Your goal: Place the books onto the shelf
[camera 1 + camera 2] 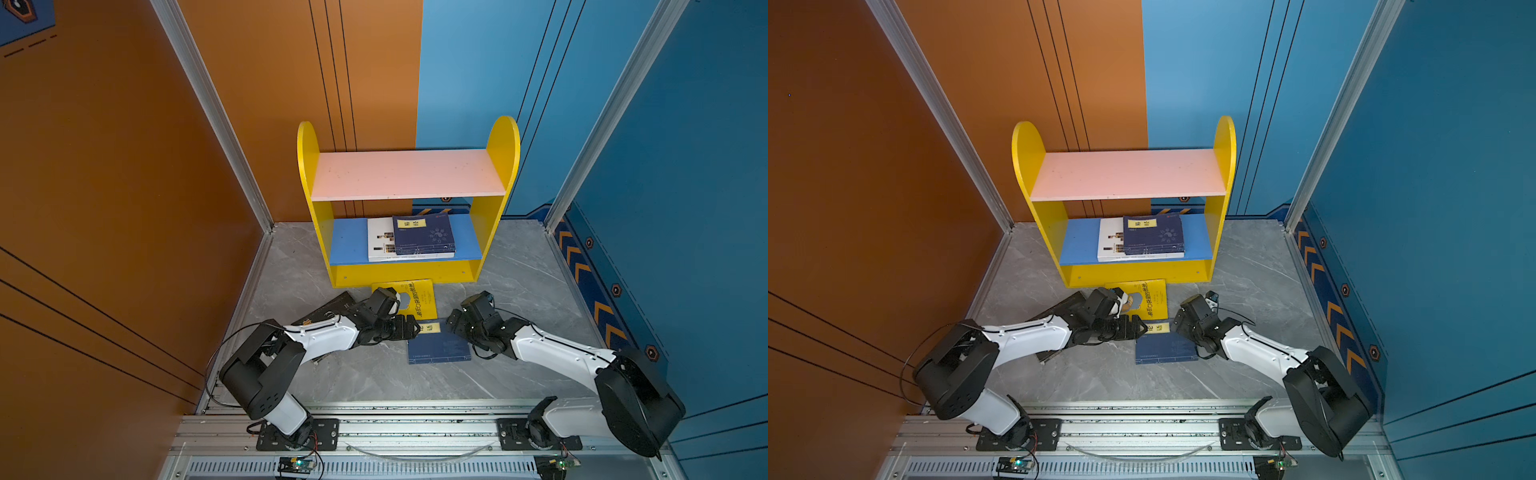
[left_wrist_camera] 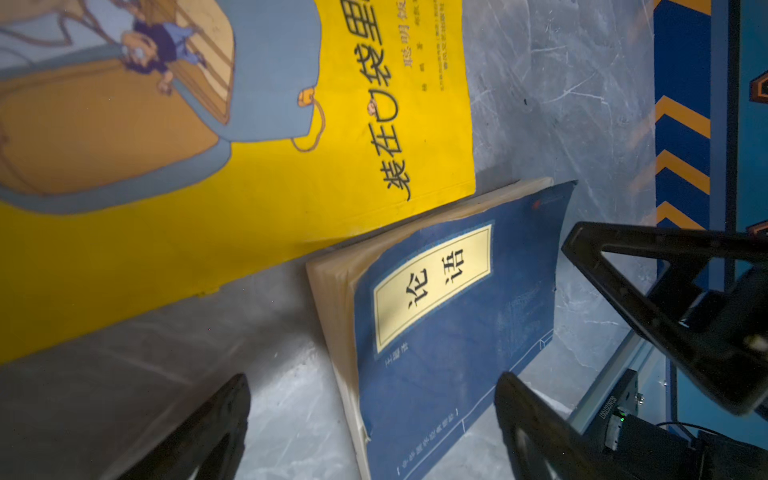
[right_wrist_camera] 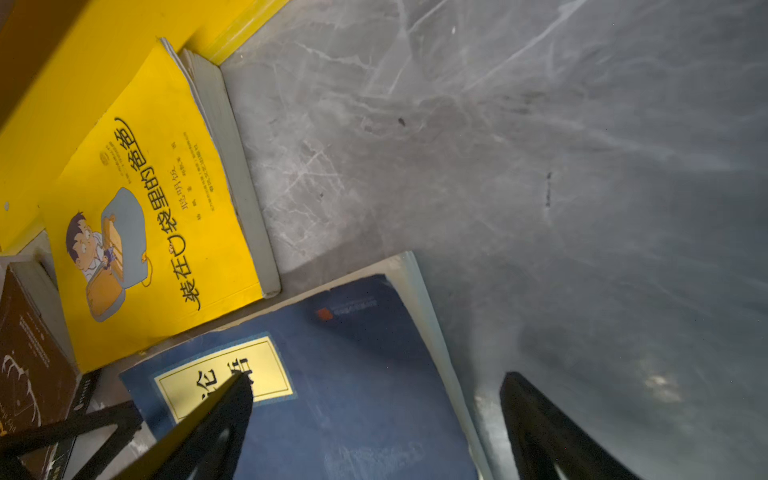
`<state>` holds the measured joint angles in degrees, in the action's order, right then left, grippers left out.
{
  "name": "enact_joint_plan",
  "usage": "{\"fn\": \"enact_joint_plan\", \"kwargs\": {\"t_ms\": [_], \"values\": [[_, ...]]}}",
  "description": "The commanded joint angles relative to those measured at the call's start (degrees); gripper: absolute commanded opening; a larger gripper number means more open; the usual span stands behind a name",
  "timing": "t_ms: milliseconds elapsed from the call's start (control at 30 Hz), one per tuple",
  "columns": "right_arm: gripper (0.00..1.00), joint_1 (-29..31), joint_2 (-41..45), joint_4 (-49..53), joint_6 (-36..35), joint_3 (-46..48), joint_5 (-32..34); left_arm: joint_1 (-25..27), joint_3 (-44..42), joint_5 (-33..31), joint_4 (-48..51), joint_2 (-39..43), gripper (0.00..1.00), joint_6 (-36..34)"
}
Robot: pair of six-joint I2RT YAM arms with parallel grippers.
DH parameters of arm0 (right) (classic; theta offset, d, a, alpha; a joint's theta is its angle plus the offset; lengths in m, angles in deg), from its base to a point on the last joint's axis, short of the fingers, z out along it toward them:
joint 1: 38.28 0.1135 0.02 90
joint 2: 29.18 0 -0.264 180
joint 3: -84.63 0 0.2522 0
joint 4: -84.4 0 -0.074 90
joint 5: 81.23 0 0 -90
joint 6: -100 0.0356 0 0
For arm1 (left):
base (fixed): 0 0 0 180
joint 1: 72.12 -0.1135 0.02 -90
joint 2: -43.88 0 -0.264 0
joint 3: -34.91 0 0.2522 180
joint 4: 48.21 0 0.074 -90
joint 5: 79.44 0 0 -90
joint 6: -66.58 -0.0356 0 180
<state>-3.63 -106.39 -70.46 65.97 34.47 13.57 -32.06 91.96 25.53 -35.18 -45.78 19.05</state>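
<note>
Starting at the left, the black book (image 1: 334, 305) lies flat on the grey floor (image 1: 519, 286) with your left arm stretched over it, so a low sweep of that arm could drag or spin it. Next comes the yellow book (image 1: 420, 297), flat just in front of the shelf (image 1: 405, 274) and almost corner to corner with the navy book (image 1: 438, 349) that both arms reach toward; a nudge to either could shove one onto the other. The main hazard is crowding. The left gripper (image 1: 411, 326) and right gripper (image 1: 454, 323) face each other across the same end of that navy book, near enough that each shows in the other's wrist view, and a careless advance could knock them together. The paperback is thin and flat, so a finger may skate over it, or catch only the cover and fan the pages. On the blue lower board (image 1: 347, 245) a second navy book (image 1: 424, 235) rests on a white book (image 1: 379, 239), a stack that an incoming book could push askew. The left fingers (image 2: 224, 415) are spread wide, the navy book's end lying between them, and hold nothing. The right fingers (image 3: 224, 411) are equally wide apart, one over the yellow title label, one over bare floor, and empty too. Whether either tip touches the cover, you cannot tell.
</note>
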Motion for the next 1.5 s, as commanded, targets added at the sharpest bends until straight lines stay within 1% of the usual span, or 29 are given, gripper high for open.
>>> {"fn": "enact_joint_plan", "kwargs": {"t_ms": [0,100,233,300,400,467,567,600,733,800,900,1033,1133,1200,1267,1333,1467], "values": [[0.95,0.05,-1.74,1.27,-0.68,-0.13,1.45,1.9,-1.43,-0.9,-0.86,1.23,0.93,3.64],[0.94,1.48,-3.85,0.74,-0.73,-0.49,1.18,3.41,-1.74,-2.06,0.13,1.3,0.92,4.45],[0.93,3.13,-4.23,2.39,-2.56,-1.66,4.02,4.88,-2.84,-2.7,1.91,3.0,0.92,5.61],[0.93,2.89,-4.01,3.34,-3.98,-2.51,4.77,4.9,-4.3,-1.54,1.22,3.91,0.92,7.06],[0.92,2.14,-4.59,3.6,-4.65,-3.96,2.65,4.21,-7.33,1.16,-1.64,4.25,0.92,10.05],[0.91,2.96,-4.95,3.42,-4.25,-4.31,2.13,3.73,-9.44,2.39,-4.62,4.74,0.91,12.43],[0.89,5.15,-4.62,1.36,-2.85,-3.37,1.47,3.11,-12.0,1.54,-7.75,6.76,0.92,15.31],[0.89,8.06,-4.53,0.28,-2.06,-2.73,1.38,2.95,-12.76,0.92,-8.64,7.63,0.92,16.14],[0.89,14.11,-5.93,-1.89,0.58,-1.44,0.69,2.4,-15.08,-2.17,-9.42,11.79,0.92,18.54],[0.89,16.11,-6.07,-0.83,1.16,-1.79,1.64,2.14,-16.08,-3.99,-8.66,14.4,0.92,19.59],[0.9,17.67,-4.27,3.41,0.96,-3.26,5.57,1.96,-17.72,-6.55,-7.58,18.0,0.92,22.78],[0.9,17.6,0.77,9.27,-2.8,-5.89,13.01,2.58,-21.56,-9.28,-9.26,22.73,0.92,30.01],[0.9,16.52,3.4,8.58,-8.07,-7.25,15.31,3.51,-23.26,-11.09,-8.08,26.11,0.92,33.79],[0.9,14.76,3.48,5.63,-11.54,-7.67,14.21,3.96,-23.78,-11.65,-6.32,28.34,0.91,36.23],[0.9,12.81,2.06,3.46,-13.79,-8.59,11.26,4.39,-23.91,-11.38,-5.39,29.66,0.91,38.25],[0.9,12.01,-0.45,2.1,-15.42,-10.22,9.33,5.15,-23.84,-11.12,-5.43,30.0,0.91,40.96],[0.88,11.93,-7.07,-0.87,-17.37,-13.17,6.06,6.66,-22.74,-11.88,-5.39,28.75,0.9,44.06]]}}
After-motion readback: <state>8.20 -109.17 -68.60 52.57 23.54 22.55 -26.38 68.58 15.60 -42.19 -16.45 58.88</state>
